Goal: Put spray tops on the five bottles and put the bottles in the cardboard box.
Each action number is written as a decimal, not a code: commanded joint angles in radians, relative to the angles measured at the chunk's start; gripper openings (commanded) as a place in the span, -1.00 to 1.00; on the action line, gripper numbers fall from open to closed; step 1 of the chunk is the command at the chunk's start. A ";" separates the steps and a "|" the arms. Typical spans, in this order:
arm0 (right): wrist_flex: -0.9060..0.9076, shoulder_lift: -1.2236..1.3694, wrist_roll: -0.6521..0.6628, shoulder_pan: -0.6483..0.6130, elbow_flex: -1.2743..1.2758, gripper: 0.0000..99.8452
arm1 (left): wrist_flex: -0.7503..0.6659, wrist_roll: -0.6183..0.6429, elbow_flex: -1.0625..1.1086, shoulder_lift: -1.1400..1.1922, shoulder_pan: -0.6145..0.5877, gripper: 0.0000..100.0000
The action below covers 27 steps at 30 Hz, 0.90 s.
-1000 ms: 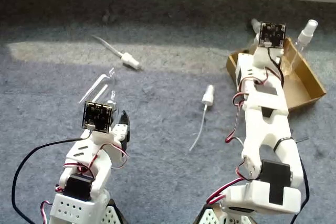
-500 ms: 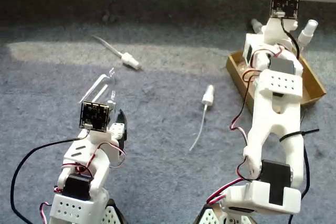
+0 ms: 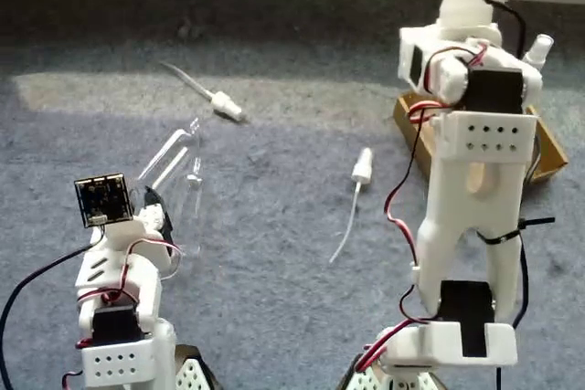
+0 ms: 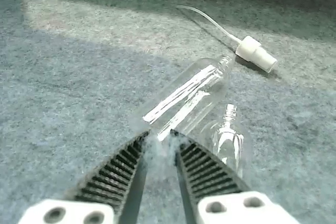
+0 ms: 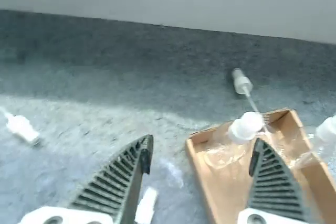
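My left claw (image 4: 160, 136), ribbed black jaws barely parted, grips nothing. Its tips sit at the base of a clear capless bottle (image 4: 184, 95) lying on nubby grey carpet (image 4: 63, 77), a second bottle (image 4: 227, 140) alongside. Beyond lies a white spray top (image 4: 255, 55) with a thin tube. My right claw (image 5: 202, 148) gapes wide and empty over the brown cardboard box (image 5: 198, 163), which holds capped bottles (image 5: 233, 140).
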 commanded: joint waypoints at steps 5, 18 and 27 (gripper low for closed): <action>0.251 -0.050 -0.015 -0.366 -0.162 -0.49 | 0.005 0.005 -0.076 -0.007 -0.021 -0.98; -0.064 -0.044 -0.316 -0.653 0.340 -0.49 | 0.006 0.005 -0.091 -0.007 -0.243 -0.98; -0.487 -0.044 -0.341 -0.746 0.714 -0.49 | 0.005 0.006 -0.124 -0.007 -0.421 -0.98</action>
